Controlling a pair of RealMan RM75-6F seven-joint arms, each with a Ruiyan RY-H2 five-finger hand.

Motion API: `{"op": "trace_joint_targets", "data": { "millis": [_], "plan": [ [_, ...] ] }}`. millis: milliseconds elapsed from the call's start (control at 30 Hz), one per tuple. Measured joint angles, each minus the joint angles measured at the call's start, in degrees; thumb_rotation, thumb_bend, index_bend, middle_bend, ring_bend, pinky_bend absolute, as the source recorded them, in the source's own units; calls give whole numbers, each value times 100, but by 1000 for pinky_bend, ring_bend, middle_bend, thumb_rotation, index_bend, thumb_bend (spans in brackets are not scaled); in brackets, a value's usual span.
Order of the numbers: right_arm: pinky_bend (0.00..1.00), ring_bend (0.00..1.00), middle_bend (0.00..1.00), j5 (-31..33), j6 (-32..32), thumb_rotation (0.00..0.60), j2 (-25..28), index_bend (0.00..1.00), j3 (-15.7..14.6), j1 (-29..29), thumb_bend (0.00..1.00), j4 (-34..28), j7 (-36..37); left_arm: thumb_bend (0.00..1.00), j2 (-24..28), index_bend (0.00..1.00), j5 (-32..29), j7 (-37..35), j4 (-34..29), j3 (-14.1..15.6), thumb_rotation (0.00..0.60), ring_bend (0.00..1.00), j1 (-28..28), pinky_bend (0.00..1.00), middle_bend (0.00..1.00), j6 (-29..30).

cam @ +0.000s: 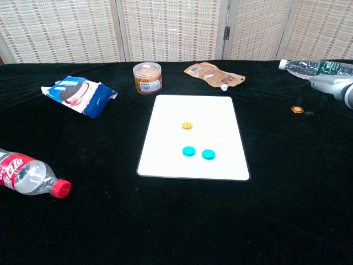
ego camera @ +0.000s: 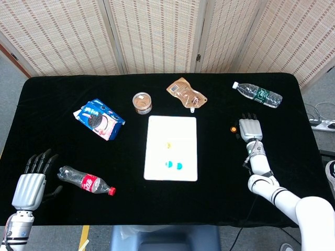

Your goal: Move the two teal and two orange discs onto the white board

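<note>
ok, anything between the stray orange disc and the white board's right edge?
No. In the head view only bare black tablecloth lies between the stray orange disc and the white board. The right hand is on the disc's far side.

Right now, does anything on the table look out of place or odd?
One orange disc lies alone on the black cloth, off the white board, beside the right hand. The other orange disc and both teal discs are on the board. Nothing looks spilled or damaged.
</note>
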Motion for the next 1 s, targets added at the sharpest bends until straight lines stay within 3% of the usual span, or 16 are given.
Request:
{"op": "trace_joint_targets", "data": {
  "millis": [667, 1000],
  "plan": [
    [0, 0, 140, -126, -429, 600, -407, 425, 245, 214, 452, 712, -109, 252, 15, 142, -59, 51, -15, 4, 600, 62, 12, 0, 43, -2],
    [0, 0, 163, -236, -284, 600, -305, 480, 329, 165, 452, 496, -72, 252, 15, 142, -38, 9, 7, 6, 600, 62, 10, 0, 43, 5]
  ]
}}
